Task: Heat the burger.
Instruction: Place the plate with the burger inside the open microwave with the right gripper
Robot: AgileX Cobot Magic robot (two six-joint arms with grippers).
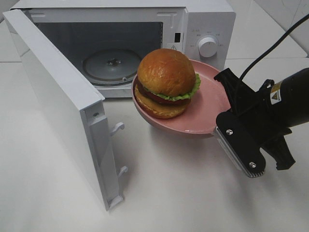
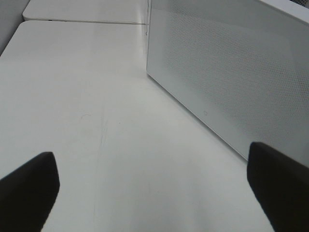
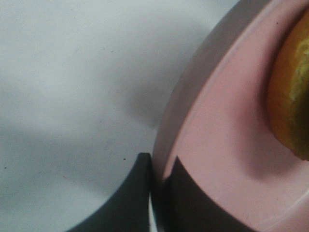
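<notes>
Microwave (image 1: pixel 205 21) stands at the back of the table (image 1: pixel 183 193). Its door (image 1: pixel 58 96) is swung fully open toward the front. Cavity is lit enough to show the glass turntable (image 1: pixel 112 65) bare. Knob (image 1: pixel 208 46) sits on the panel, on the side away from the door.

Burger (image 1: pixel 165 82) sits on the pink plate (image 1: pixel 207 106), just outside the microwave's opening, in front of its knob-side half. Bun dome is up and the lettuce frill shows on the knob side. Burger rests toward the plate edge nearest the microwave. Plate is clear of the table, with its shadow falling below it, and it looks slightly tipped.

Right gripper (image 1: pixel 221 124) reaches in from the microwave's knob side. Its jaws are pressed together on the plate rim at the edge farthest from the cavity. Right wrist view confirms this: gripper (image 3: pixel 157 166) has one finger on each face of the plate (image 3: pixel 217 145) rim. Burger (image 3: pixel 292 96) edge is near in that view.

Left gripper (image 2: pixel 154 193) shows only in its own wrist view. Its jaws are spread wide and hold nothing. It is over bare table (image 2: pixel 72 96), on the outer side of the door (image 2: pixel 231 72) and not touching it.
</notes>
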